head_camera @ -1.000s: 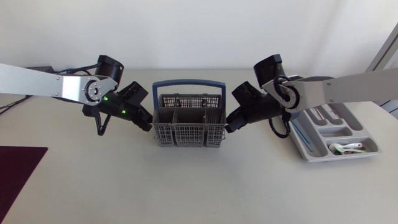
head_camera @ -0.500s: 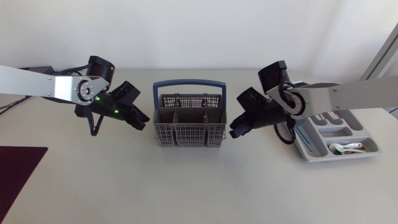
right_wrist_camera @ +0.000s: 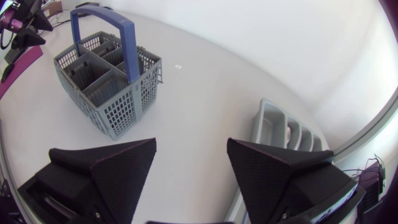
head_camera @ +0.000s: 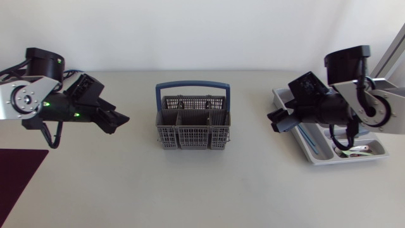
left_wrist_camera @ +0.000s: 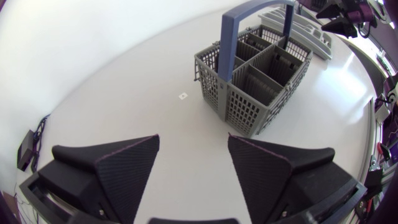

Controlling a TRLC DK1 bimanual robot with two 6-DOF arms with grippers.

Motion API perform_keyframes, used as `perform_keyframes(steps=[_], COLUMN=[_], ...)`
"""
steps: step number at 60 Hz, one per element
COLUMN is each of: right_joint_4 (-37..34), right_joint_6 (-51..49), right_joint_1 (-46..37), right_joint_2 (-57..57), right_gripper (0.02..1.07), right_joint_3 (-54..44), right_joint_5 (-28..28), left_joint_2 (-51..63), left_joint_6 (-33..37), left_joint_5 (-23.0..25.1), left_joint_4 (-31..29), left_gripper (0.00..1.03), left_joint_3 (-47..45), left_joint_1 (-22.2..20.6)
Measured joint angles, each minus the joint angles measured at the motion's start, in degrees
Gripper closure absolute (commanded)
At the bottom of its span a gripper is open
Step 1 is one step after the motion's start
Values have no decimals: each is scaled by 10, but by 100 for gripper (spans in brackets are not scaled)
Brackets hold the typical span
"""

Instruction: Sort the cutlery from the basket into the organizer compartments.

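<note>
Basket first: the grey plastic mesh cutlery basket (head_camera: 190, 136) with its blue hoop handle stands upright in the middle of the pale table (head_camera: 202, 190), well apart from both arms. To its left hangs the matte black left gripper (head_camera: 119, 119), pointing toward the basket, its wedge fingers spread wide with only bare tabletop between them. Over on the right lies the grey plastic organizer tray (head_camera: 354, 159) with its long compartments. The right gripper (head_camera: 276, 120) hangs at the tray's end nearest the basket, facing the basket, fingers likewise parted and holding nothing. In the tray, some white pieces (head_camera: 354, 151) lie in one end compartment and a slim blue piece (head_camera: 309, 140) in a long one; what kind they are I cannot tell. A dark maroon mat (head_camera: 19, 177) covers the table's left corner.
</note>
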Motion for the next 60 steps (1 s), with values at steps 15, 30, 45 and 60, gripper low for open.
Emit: perform_keyframes(steps=[15, 30, 45, 60], right_joint_4=[-23, -57, -59, -29], right_joint_6=[-6, -11, -11, -11], right_joint_1=[-50, -93, -133, -141], right_joint_2=[-137, -221, -322, -399], right_gripper=[6, 6, 6, 6], right_joint_3=[-41, -68, -114, -171], right_joint_5=[4, 19, 19, 19], left_joint_2=[-183, -251, -401, -475], left_joint_6=[-44, -66, -125, -138], left_joint_5=[15, -19, -63, -64], left_joint_4=[49, 58, 111, 107], left_gripper=[4, 4, 4, 5], left_joint_3=[-72, -104, -183, -208], left_joint_1=[52, 59, 61, 63])
